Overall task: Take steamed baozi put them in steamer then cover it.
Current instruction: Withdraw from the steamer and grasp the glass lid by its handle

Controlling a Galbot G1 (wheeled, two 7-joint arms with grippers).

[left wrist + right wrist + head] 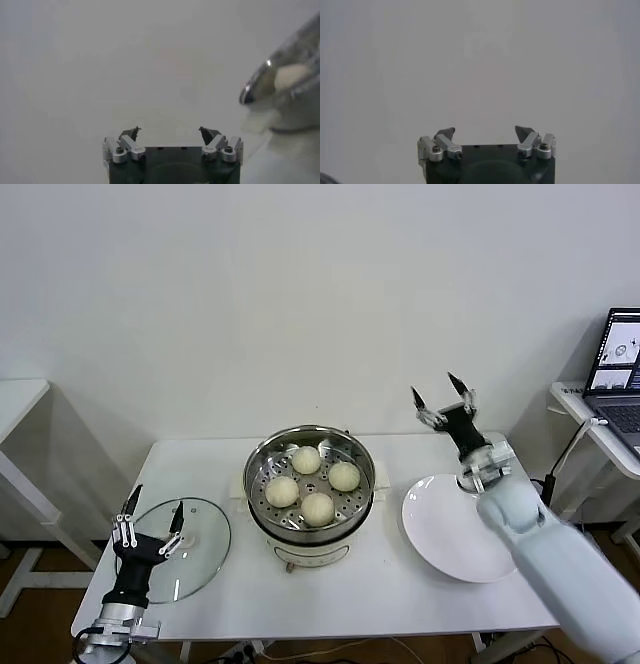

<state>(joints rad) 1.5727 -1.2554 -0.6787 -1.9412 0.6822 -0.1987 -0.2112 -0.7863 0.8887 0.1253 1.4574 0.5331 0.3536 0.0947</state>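
Note:
Several cream-white baozi [318, 508] lie inside the shiny steel steamer [258, 467] at the table's middle; its rim and one bun [291, 76] show in the left wrist view. The glass cover [205, 549] lies flat on the table to the left of the steamer. My left gripper [152, 513] hovers open over the cover's near-left part, fingers pointing up and empty. My right gripper [440, 393] is raised above the far edge of the white plate [445, 534], open and empty. Both wrist views show spread jaws, the left gripper [170, 131] and right gripper [485, 131], against the blank wall.
The white plate lies empty right of the steamer. A laptop [620, 364] sits on a side table at the far right. Another white table edge [18, 399] stands at the far left. A white wall backs the table.

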